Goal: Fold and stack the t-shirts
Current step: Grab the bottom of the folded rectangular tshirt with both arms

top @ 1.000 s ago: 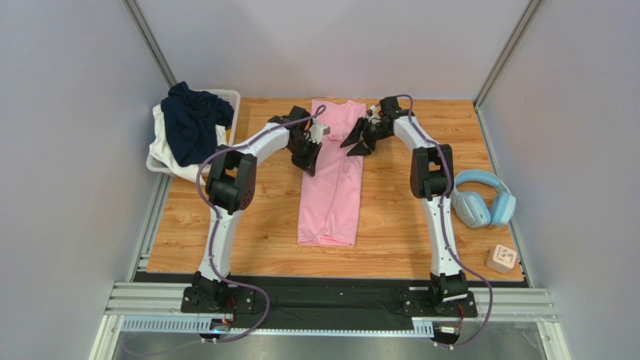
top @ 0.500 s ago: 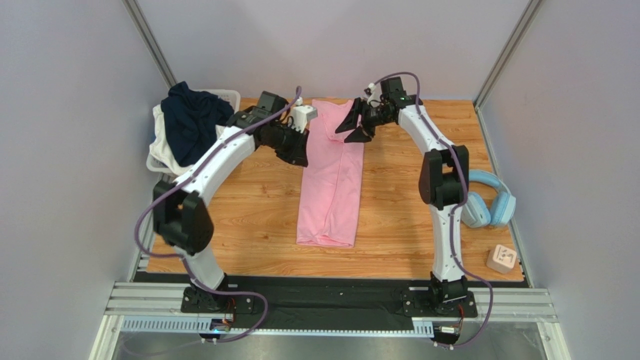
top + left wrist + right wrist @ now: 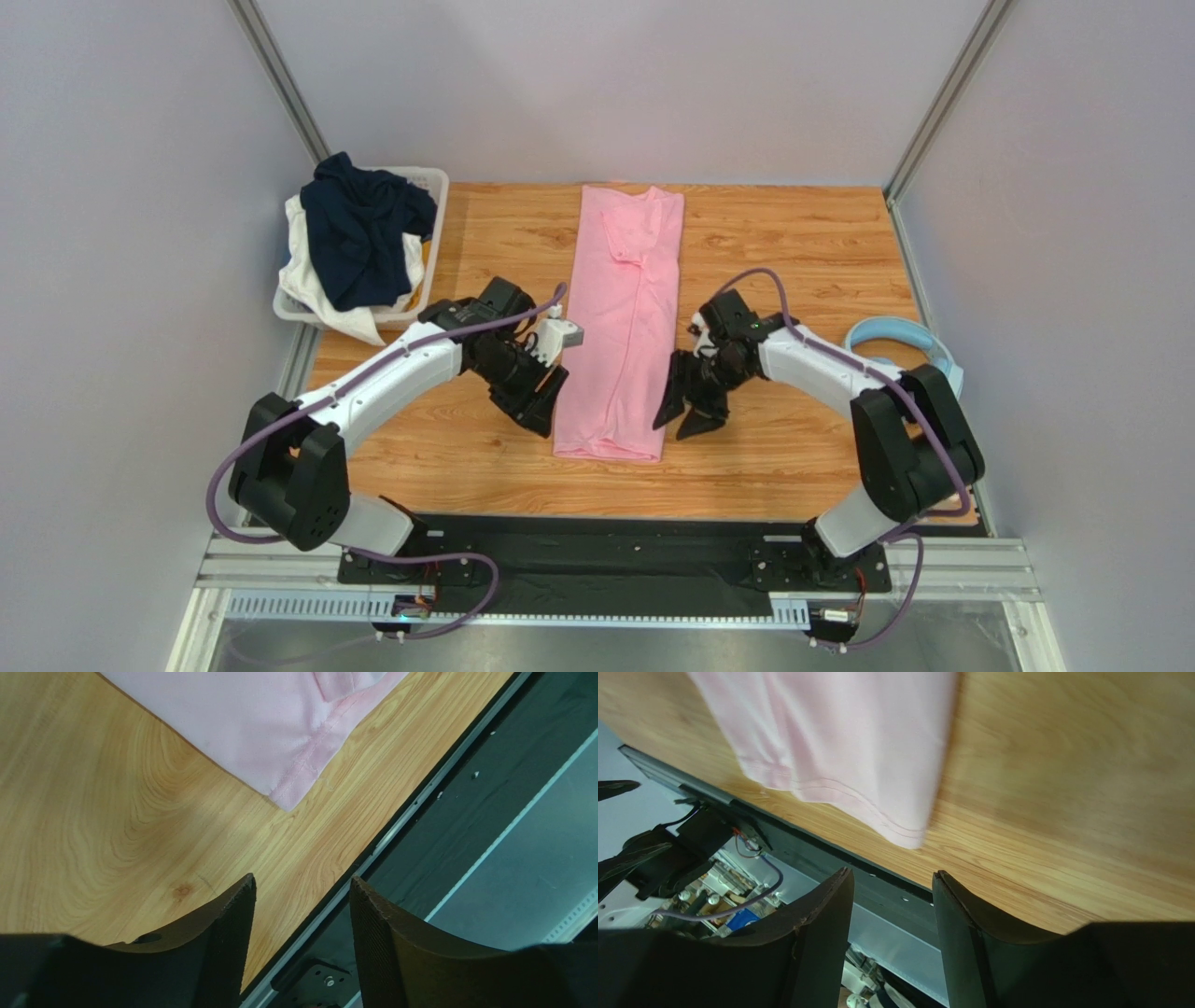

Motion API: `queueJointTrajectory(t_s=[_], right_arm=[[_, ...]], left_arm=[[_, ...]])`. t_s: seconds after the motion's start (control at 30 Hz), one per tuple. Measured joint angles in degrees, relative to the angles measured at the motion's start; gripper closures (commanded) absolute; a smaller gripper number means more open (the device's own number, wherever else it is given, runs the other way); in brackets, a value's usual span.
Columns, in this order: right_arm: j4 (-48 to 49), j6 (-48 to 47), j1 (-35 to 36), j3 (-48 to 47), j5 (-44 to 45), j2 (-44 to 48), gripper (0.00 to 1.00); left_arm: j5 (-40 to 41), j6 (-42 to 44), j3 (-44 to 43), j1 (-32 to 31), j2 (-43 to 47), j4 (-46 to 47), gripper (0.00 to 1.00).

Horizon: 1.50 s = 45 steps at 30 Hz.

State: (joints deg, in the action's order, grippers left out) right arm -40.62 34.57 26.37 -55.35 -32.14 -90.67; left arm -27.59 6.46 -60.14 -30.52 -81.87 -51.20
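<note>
The light pink t-shirt lies flat on the wooden table as a long narrow strip running from the far edge toward me. Its near left corner shows in the left wrist view and its near right corner in the right wrist view. My left gripper hovers open just left of the shirt's near end, with nothing between its fingers. My right gripper hangs open just right of that end, also empty. The dark navy t-shirt lies crumpled in the basket.
A white plastic basket at the far left corner also holds white cloth. Light blue headphones peek out behind my right arm. The table's near edge and the black rail lie just past both grippers.
Both arms drew back from the pink shirt's far end to its near end, one on each side. The left gripper opened, and the shirt's far end now lies flat.
</note>
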Motion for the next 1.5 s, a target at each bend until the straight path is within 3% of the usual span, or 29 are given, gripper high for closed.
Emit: queueJointTrajectory(t_s=[0.13, 0.33, 0.93, 1.5], right_arm=[[1.6, 3.3, -0.6, 8.3, 3.3, 5.9, 0.46], [8.0, 7.2, -0.5, 12.0, 4.2, 10.2, 0.47], [19.1, 12.0, 2.4, 16.9, 2.6, 3.3, 0.52], [26.2, 14.5, 3.6, 17.4, -3.3, -1.2, 0.57]], left_arm=[[1.8, 0.4, 2.5, -1.5, 0.1, 1.2, 0.38], [3.4, 0.5, 3.3, -1.7, -0.2, 4.9, 0.37], [2.7, -1.0, 3.0, -2.5, -15.5, 8.3, 0.34], [0.2, -3.7, 0.4, -2.5, -17.8, 8.7, 0.21]])
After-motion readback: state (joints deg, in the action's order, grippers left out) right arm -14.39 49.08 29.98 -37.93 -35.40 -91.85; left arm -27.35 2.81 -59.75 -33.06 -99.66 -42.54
